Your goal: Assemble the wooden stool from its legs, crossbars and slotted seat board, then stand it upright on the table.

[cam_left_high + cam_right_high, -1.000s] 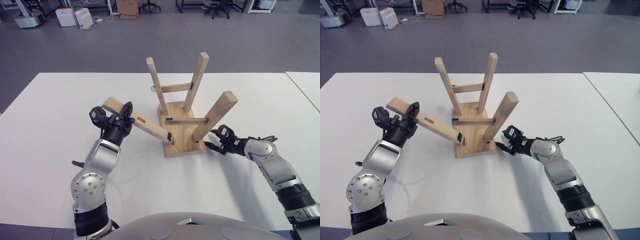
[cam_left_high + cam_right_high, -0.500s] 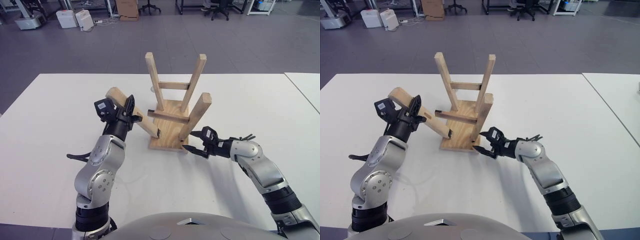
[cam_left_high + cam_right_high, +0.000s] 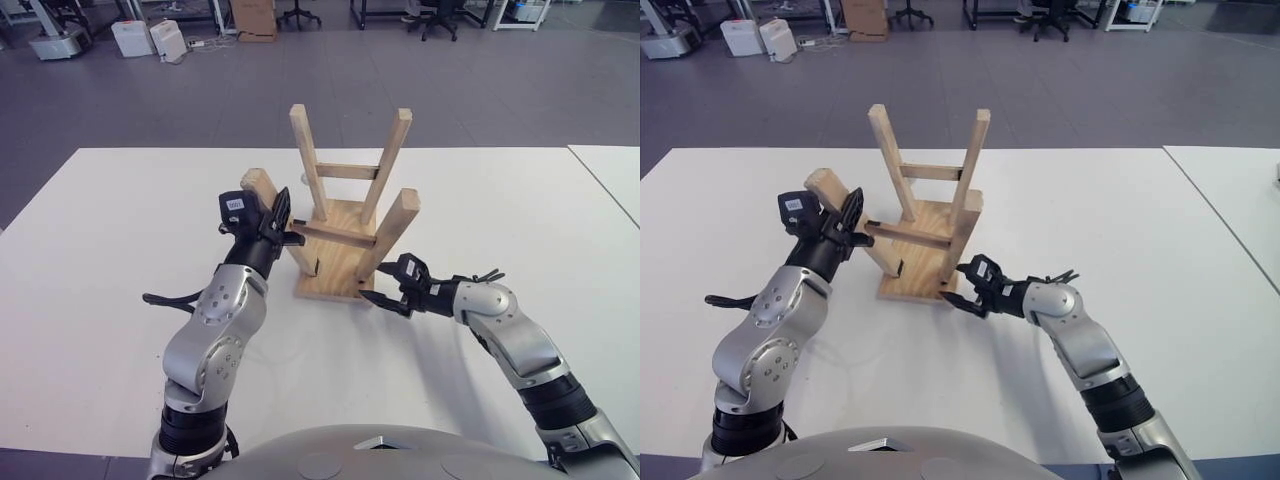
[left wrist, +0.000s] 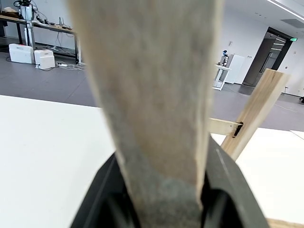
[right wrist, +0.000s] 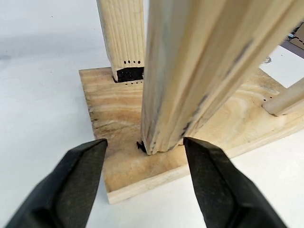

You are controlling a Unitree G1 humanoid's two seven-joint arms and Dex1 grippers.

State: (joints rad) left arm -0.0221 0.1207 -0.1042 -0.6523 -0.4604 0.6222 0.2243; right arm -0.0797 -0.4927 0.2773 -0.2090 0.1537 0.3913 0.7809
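The stool stands upside down, its seat board (image 3: pixel 336 278) flat on the white table (image 3: pixel 120 220). Two back legs (image 3: pixel 309 160) joined by a crossbar (image 3: pixel 351 172) rise from it, and a near right leg (image 3: pixel 393 236) leans up. My left gripper (image 3: pixel 272 224) is shut on the fourth leg (image 3: pixel 824 187), which tilts with its lower end on the board's near left corner. A front crossbar (image 3: pixel 336 234) runs from that leg to the near right one. My right gripper (image 5: pixel 147 190) is open at the board's near right corner, its fingers (image 5: pixel 71 190) either side of that leg's foot.
A second white table (image 3: pixel 612 172) stands to the right across a narrow gap. A black cable (image 3: pixel 166 298) hangs off my left arm above the tabletop. Open tabletop lies to the left, right and front of the stool.
The stool has slid left and turned a little. My left gripper has swung its leg rightwards and more upright onto the board. My right gripper has followed the board's corner left.
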